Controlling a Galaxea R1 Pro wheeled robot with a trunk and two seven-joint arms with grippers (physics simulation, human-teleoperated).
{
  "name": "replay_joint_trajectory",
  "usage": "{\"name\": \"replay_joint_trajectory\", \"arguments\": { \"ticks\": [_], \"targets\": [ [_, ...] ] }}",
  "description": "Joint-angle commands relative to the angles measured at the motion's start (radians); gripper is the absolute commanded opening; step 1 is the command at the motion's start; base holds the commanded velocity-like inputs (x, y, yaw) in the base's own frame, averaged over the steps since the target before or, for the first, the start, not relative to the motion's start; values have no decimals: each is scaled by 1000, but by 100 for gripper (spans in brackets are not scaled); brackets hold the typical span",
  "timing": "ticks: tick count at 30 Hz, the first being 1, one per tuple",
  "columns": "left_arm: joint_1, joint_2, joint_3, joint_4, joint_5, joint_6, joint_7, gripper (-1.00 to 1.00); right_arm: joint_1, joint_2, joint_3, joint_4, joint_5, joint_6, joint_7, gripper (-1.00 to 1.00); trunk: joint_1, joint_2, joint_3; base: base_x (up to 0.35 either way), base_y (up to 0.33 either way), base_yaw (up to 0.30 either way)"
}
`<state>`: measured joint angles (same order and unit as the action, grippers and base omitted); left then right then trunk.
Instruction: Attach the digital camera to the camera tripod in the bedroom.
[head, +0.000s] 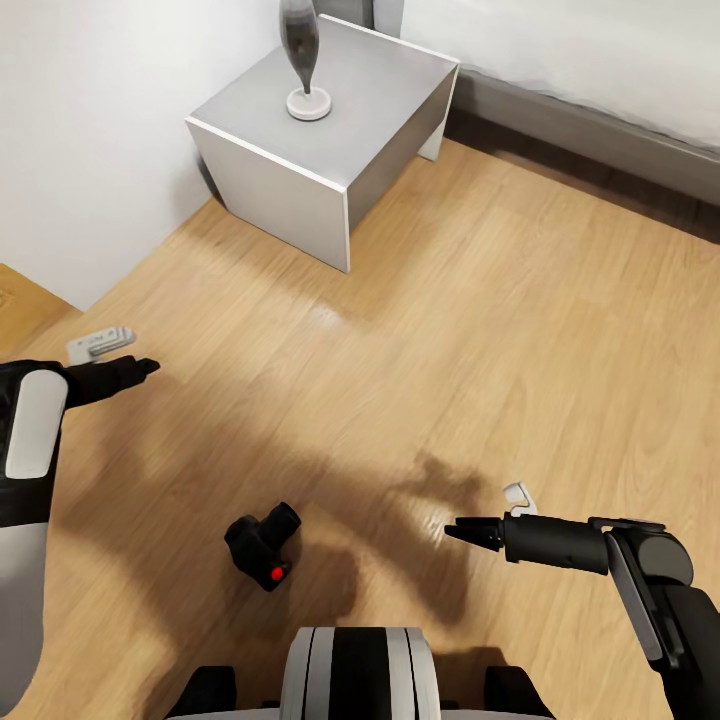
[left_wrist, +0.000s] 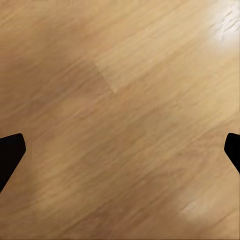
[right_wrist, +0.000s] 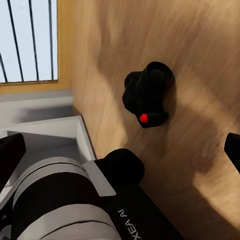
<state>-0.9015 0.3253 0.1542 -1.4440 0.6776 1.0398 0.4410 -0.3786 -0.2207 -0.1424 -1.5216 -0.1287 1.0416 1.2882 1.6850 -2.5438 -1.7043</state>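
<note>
The digital camera (head: 262, 549) lies on the light wood floor just ahead of my base, a small black body with a red dot facing up. In the right wrist view the digital camera (right_wrist: 148, 94) sits beyond the fingertips. My right gripper (head: 455, 530) hovers to the camera's right, well apart from it, open and empty; the right gripper (right_wrist: 120, 150) shows its tips wide apart. My left gripper (head: 140, 368) hangs over bare floor at the far left. The left gripper (left_wrist: 120, 150) is open, with nothing between its fingers. The camera tripod is out of view.
A white-grey bedside table (head: 385, 110) stands at the back near the wall, with a dark vase (head: 303, 60) on it. The bed's edge (head: 600, 130) runs along the back right. Small white pieces are mounted on my left (head: 100, 343) arm and on my right arm (head: 518, 495).
</note>
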Motion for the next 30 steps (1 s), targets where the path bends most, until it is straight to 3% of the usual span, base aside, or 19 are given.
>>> {"name": "replay_joint_trajectory", "arguments": {
  "ticks": [1, 5, 8, 9, 10, 12, 16, 22, 27, 28, 30],
  "targets": [
    [0, 1, 0, -1, 7, 3, 9, 100, 0, 0, 0, 0, -1, 6, 2, 100, 0, 0, -1, 0, 0, 0],
    [-1, 12, -1, 1, 1, 4, 4, 100, 0, -1, -1, 0, -2, 6, 2, 100, 0, 0, -1, 0, 0, 0],
    [-1, 37, -2, 2, 2, 5, -8, 100, 0, -2, -2, 0, -3, 6, 2, 100, 0, 0, -1, 0, 0, 0],
    [-1, 60, -2, 3, 3, 6, -24, 100, 0, -3, -2, 0, -3, 6, 2, 100, 0, 0, -1, 0, 0, 0],
    [0, 118, -21, 5, 0, 7, -87, 100, 0, -3, -2, 0, -3, 6, 2, 100, 0, 0, -1, 0, 0, 0],
    [1, 141, -52, 7, -3, 5, -135, 100, 0, -3, -2, 0, -4, 6, 2, 100, 0, 0, -1, 0, 0, 0],
    [1, 153, -90, 19, -2, 4, -179, 100, 0, -3, -2, 0, -4, 6, 2, 100, 0, 0, -1, 0, 0, 0],
    [1, 171, -112, 80, 2, 2, -229, 100, 0, -3, -2, 0, -4, 6, 2, 100, 0, 0, -1, 0, 0, 0],
    [1, 192, -125, 108, 9, -12, -443, 100, 0, -3, -2, 0, -4, 6, 2, 100, 0, 0, -1, 0, 0, 0],
    [1, 198, -126, 113, 8, -24, -567, 100, 0, -3, -2, 0, -4, 6, 2, 100, 0, 0, -1, 0, 0, 0],
    [1, 206, -128, 117, 3, -45, -709, 100, 0, -3, -2, 0, -5, 6, 2, 100, 0, 0, -1, 0, 0, 0]
  ]
}}
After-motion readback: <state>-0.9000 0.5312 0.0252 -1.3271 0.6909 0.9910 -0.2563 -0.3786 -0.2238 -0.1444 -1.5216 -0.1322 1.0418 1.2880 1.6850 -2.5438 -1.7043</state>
